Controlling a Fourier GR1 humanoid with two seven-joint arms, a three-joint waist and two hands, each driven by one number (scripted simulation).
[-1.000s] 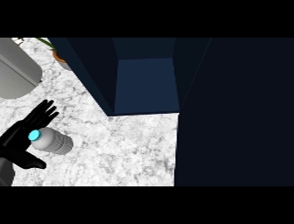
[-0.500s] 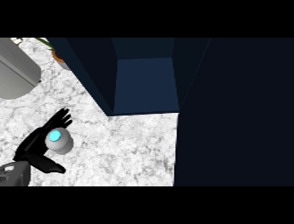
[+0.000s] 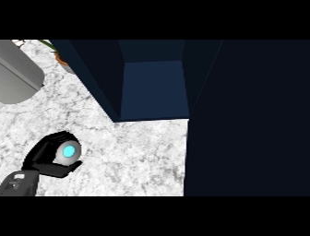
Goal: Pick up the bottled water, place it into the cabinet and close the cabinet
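Black left hand (image 3: 47, 156) curled round pale grey, blue-capped water bottle (image 3: 68, 152) on white marbled counter (image 3: 144, 152); no label legible.

bottled water (image 3: 68, 152): mostly hidden by left hand (image 3: 43, 156), only cap end shows
left forearm (image 3: 16, 183): cut off at bottom
grey appliance (image 3: 4, 69): cut at left edge, can't identify

Left hand (image 3: 49, 154) low at the near left, black fingers curled round the bottled water (image 3: 68, 152), grey forearm entering from below
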